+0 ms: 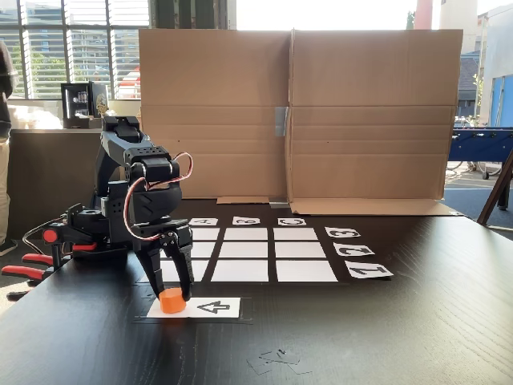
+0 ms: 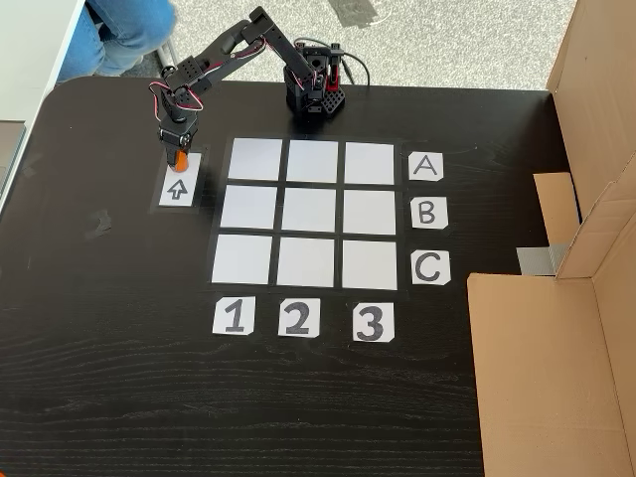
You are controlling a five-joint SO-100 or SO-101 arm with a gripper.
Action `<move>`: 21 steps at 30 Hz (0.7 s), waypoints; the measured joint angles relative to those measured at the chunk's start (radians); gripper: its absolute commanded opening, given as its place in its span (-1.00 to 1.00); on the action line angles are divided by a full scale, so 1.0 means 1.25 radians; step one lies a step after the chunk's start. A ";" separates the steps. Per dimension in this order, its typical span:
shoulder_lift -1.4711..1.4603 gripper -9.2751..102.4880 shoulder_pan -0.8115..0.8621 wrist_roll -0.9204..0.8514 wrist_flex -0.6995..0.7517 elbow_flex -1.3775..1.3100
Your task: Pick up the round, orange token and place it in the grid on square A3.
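We see the black two-finger claw (image 1: 174,293) lowered over the small bright orange cylindrical token (image 1: 171,301), its fingers set on either side of it; we cannot tell whether they press it. The token sits on the white arrow card (image 2: 177,188) on the dark wooden surface (image 2: 119,378), just beside the three-by-three grid of white cells (image 2: 310,213). Square A3 (image 2: 371,163) lies bare.

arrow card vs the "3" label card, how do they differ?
The arrow card lies left of the grid in the top-down fixed view; the "3" card lies below its right column. The arrow card is elongated and carries the orange token at one end, with the tool down around it; the "3" card is squarer and bare. One shows an outlined arrow, the other a solid digit. Both are white, flat on the black table.
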 measured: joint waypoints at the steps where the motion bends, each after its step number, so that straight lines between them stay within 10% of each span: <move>1: 0.000 -0.84 0.000 0.000 -0.001 0.000; 21: 0.536 -0.84 -0.064 -0.281 0.050 0.374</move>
